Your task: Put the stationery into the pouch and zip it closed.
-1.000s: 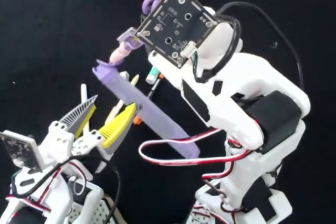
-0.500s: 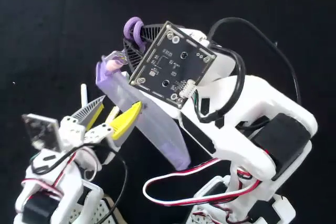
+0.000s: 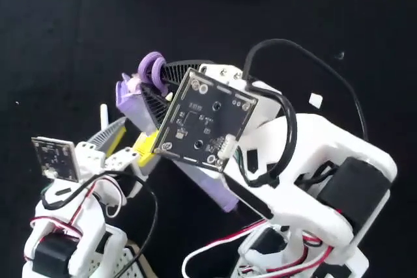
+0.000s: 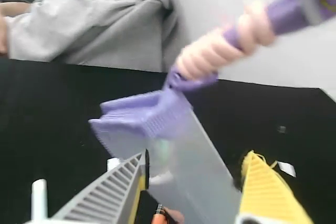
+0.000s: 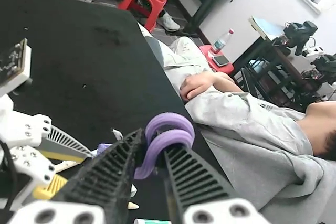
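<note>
The right gripper (image 5: 155,144) is clamped on the purple pull ring (image 5: 167,128), at the upper-left end of the pouch (image 3: 129,99) in the high view. From there the pouch's long axis slants down to the lower right, under that arm. The left gripper (image 4: 197,157) sits at the pouch's middle, nearer its body. It grips nothing. Zipping, I judge, means drawing the ring along that axis.

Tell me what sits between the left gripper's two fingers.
Nothing: the purple pouch runs beyond the left gripper, not between its grey and yellow fingers; the left wrist view shows this.
</note>
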Controlling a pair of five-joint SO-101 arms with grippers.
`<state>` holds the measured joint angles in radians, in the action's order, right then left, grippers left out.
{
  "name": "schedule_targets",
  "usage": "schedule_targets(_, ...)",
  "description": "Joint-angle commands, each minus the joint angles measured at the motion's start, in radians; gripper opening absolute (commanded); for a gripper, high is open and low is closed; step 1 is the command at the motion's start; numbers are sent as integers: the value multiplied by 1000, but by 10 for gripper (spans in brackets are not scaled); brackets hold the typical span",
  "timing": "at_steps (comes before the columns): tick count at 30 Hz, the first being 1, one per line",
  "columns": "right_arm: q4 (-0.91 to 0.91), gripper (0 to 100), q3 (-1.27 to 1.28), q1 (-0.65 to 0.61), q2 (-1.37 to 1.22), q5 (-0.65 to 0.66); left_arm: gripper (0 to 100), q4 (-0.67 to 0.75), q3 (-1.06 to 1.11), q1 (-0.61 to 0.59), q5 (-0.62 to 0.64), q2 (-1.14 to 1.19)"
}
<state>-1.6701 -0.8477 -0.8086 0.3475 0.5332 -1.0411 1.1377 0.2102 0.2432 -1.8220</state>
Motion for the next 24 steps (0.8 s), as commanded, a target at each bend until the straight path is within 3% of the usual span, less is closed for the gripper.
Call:
schedule_targets(1, -5, 11, -15, -12, 24, -9, 294, -57, -22, -139, -32, 5)
schedule_targets(6, 5, 11, -15, -12, 24, -9, 294, -132, -38, -254, -140, 3)
schedule_targets(12, 5, 11, -15, -12, 24, -9, 294, -210, -133, -282, -146, 3)
schedule_targets(21, -2, 11, -7, -12, 108, -9, 290, -61, 24, -274, -140, 3)
schedule_targets(24, -6, 11, -5, -12, 120, -9, 289, -31, 53, -196, -138, 3)
